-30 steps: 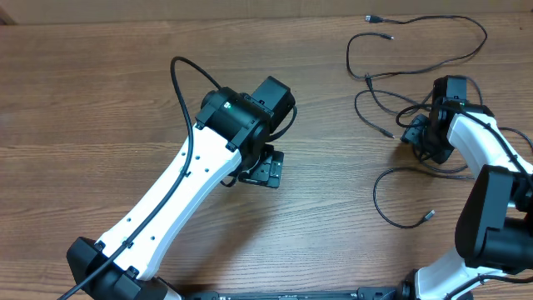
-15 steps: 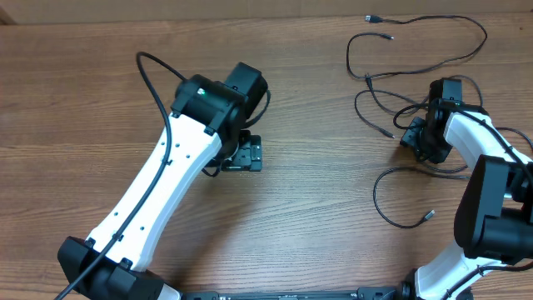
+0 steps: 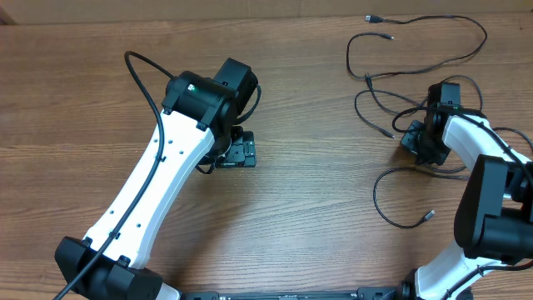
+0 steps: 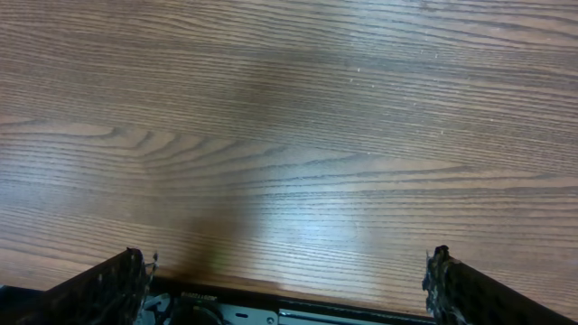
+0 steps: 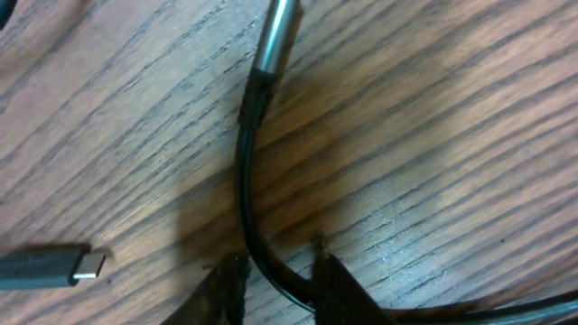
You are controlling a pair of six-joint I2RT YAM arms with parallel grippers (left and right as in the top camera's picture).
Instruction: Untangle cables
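While the right end effector point(image 5: 275, 275) straddles a cable point(image 5: 242, 181), fingers point(image 5: 224, 293) narrowly apart, clamp fully before pulling; left end effector point(image 4: 289, 275) gapes.

Several thin black flexible cables point(image 3: 349, 57) with small plug ends lie loose and flat on the wooden tabletop point(image 3: 333, 208), in the upper right and right middle of the overhead frame. One long strand sweeps in a wide loop from a top plug point(image 3: 369, 17) near the upper edge, shorter strands cross in a tangle point(image 3: 414, 108) below it, and an open curl ends in a lower plug point(image 3: 430, 214). In the right wrist view one black cord point(image 5: 239, 171) with a silver metal tip point(image 5: 275, 27) curves from top centre to the bottom edge, and a flat silver-tipped plug point(image 5: 54, 266) lies apart at lower left.
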